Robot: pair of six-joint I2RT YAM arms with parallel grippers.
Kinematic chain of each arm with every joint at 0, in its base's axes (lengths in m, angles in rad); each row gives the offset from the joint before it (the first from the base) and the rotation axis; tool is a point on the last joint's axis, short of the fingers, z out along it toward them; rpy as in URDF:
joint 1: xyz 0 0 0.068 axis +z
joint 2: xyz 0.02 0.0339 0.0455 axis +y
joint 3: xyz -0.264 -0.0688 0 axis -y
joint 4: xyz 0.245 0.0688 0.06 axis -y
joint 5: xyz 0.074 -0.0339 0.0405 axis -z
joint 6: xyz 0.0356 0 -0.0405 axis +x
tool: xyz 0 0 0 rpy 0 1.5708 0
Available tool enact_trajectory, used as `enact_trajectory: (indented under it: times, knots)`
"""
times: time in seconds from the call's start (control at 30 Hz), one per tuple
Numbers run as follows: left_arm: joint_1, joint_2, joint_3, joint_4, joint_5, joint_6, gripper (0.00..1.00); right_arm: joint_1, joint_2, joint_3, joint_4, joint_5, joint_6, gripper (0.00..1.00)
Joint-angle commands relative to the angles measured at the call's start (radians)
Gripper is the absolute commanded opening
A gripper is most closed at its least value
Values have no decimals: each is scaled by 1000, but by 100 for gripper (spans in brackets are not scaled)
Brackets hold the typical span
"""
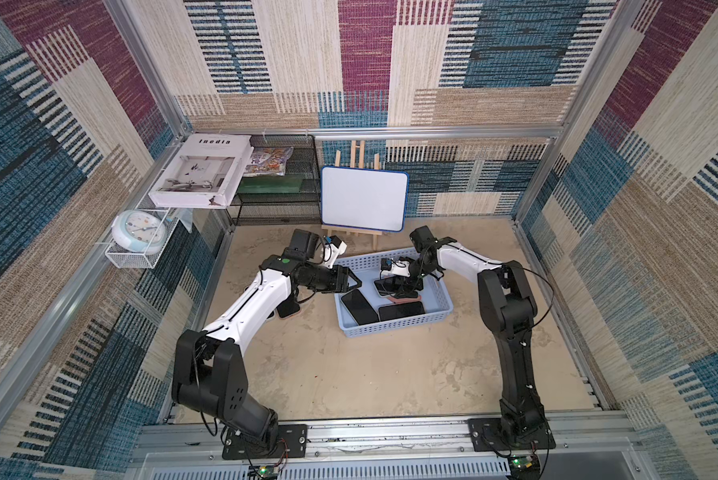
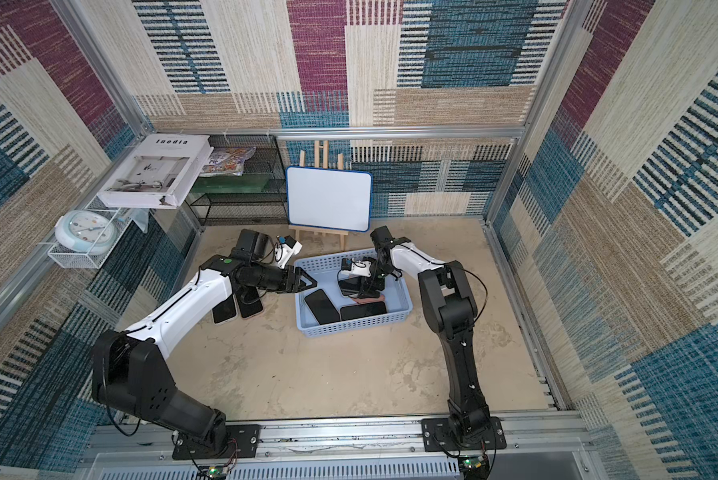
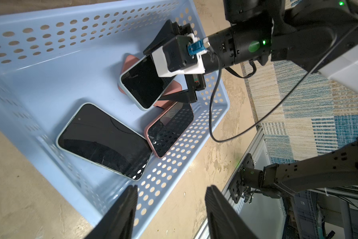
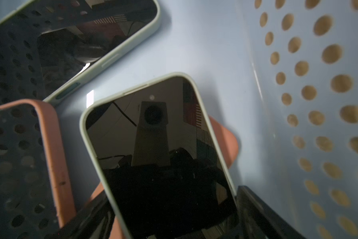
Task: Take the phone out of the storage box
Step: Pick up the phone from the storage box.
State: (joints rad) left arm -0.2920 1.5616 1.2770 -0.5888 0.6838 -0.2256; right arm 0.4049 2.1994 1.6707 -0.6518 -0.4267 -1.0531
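The pale blue storage box (image 1: 394, 326) (image 2: 351, 327) lies on the table and holds several phones. My right gripper (image 1: 403, 291) (image 4: 173, 192) reaches down inside it, open. Its fingers stand close on either side of a pale-green-cased phone (image 4: 159, 144) (image 3: 140, 82), which rests tilted on a pink-cased one (image 4: 225, 138). Another green-cased phone (image 1: 359, 306) and a pink-cased phone (image 1: 401, 309) lie flat toward the box's front. My left gripper (image 1: 355, 284) (image 3: 172, 192) hovers open and empty over the box's left wall (image 3: 153, 186).
Phones (image 2: 237, 309) lie on the table under my left forearm. At the back stand a whiteboard on an easel (image 1: 363, 198) and a black mesh rack (image 1: 282, 195). A clock sits in a white wire basket (image 1: 139, 230) on the left wall.
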Motion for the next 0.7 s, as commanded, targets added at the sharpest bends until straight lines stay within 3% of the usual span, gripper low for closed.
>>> enact_trajectory:
  times: [0.0, 0.5, 0.67]
  knots:
    - [0, -1, 6, 11, 25, -4, 58, 7, -31, -36, -37, 5, 54, 99]
    - [1, -25, 9, -22, 4, 20, 58, 6, 106, 122, -98, 31, 16, 99]
    - [1, -13, 15, -13, 8, 14, 58, 7, 85, 100, -78, 88, 97, 82]
